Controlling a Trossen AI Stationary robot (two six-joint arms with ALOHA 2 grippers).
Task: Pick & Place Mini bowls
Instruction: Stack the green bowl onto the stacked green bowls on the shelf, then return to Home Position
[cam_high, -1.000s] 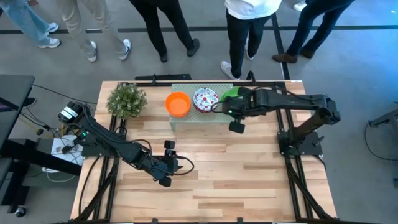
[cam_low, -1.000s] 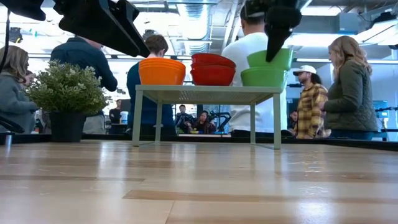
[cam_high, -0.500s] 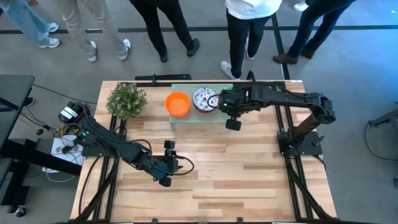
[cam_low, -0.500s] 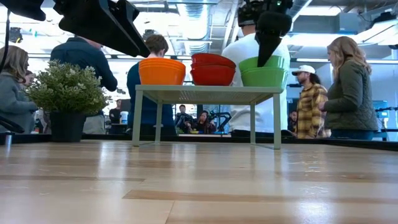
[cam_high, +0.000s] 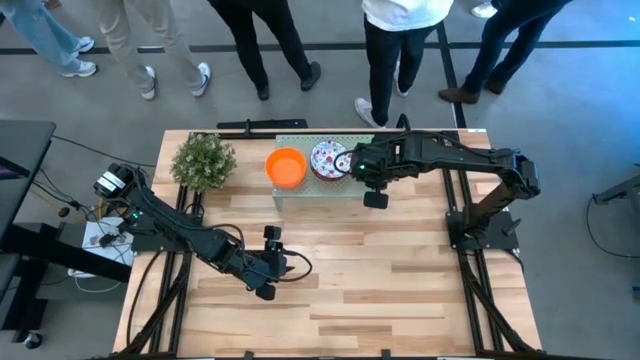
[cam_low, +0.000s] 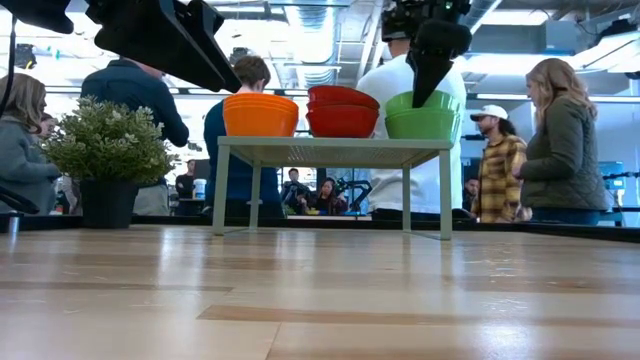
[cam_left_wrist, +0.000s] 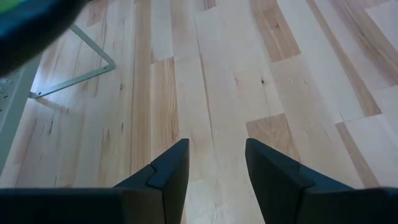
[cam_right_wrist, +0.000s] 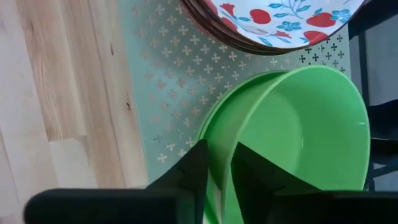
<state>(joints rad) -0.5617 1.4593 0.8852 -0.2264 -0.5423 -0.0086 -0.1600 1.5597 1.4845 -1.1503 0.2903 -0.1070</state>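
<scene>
Three stacks of mini bowls stand on the pale green mesh rack (cam_low: 330, 148) at the table's far side: orange (cam_high: 286, 166), white with red flowers (cam_high: 330, 160) and green (cam_low: 425, 115). The top green bowl (cam_right_wrist: 292, 137) sits nested and level on its stack. My right gripper (cam_right_wrist: 219, 155) hangs over that bowl, pointing down, slightly open, one finger inside its rim and one outside. My left gripper (cam_left_wrist: 214, 162) stands open above the bare table at the near left (cam_high: 283, 264), with nothing between its fingers. My right gripper stands across the top green bowl's rim (cam_right_wrist: 216, 134) from above, one finger inside the bowl and one outside. Whether a finger still touches the rim, I cannot tell. The bowl rests on the green stack beneath it.
A bushy potted plant (cam_high: 203, 160) stands left of the rack at the far left. The wooden table (cam_high: 400, 280) lies bare between the rack and the near edge. Several people stand beyond the far edge (cam_high: 400, 40).
My right gripper has gone a little toward the table's left and down with the green bowl. The bowl hung tilted above the green stack a second ago; now it sits level, nested on the stack.
</scene>
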